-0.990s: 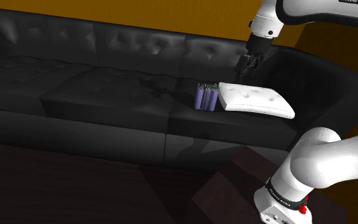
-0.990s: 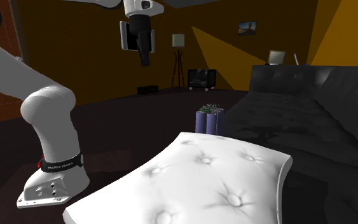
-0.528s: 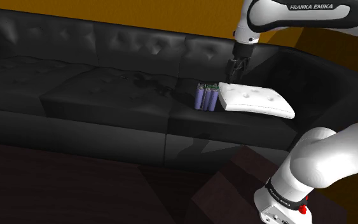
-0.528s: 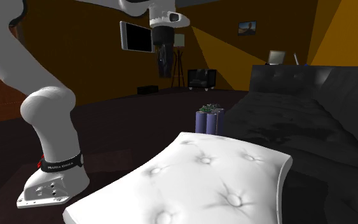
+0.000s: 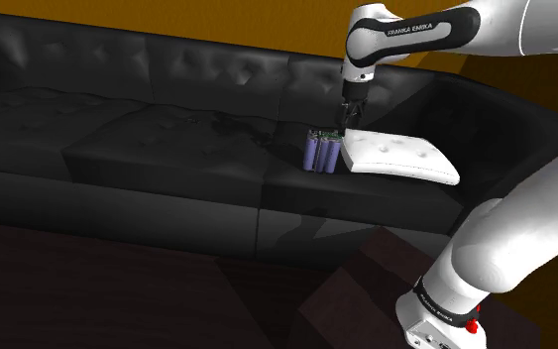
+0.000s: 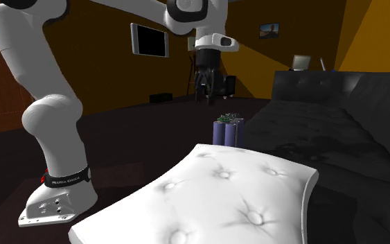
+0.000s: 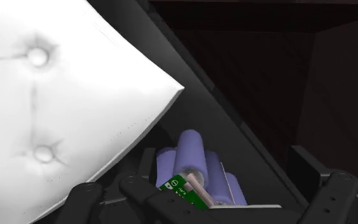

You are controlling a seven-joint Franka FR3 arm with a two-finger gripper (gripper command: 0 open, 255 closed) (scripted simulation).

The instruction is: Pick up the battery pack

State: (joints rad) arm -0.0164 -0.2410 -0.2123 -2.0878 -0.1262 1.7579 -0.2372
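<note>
The battery pack (image 5: 323,151) is a bundle of purple cells with a small green circuit board on top. It stands upright on the black sofa seat (image 5: 167,144), close to the edge of a white tufted cushion (image 5: 400,156). My gripper (image 5: 344,125) hangs just above and slightly behind the pack, pointing down. In the wrist view the pack (image 7: 196,168) lies below and between my two black fingers (image 7: 85,198), which stand wide apart and touch nothing. In the second exterior view the gripper (image 6: 201,93) hovers above the pack (image 6: 227,132), to its left.
The white cushion (image 6: 214,194) lies right beside the pack on the sofa (image 6: 339,118). The sofa's backrest (image 5: 217,64) rises behind the pack. My white base (image 6: 51,201) stands on a dark brown box-like platform. A wall screen (image 6: 149,40) and a floor lamp (image 6: 194,55) are far off.
The arm has swung from above the cushion's far side towards the shoulder view's left and lower, bringing the gripper close over the battery pack. The pack and cushion have not moved.
</note>
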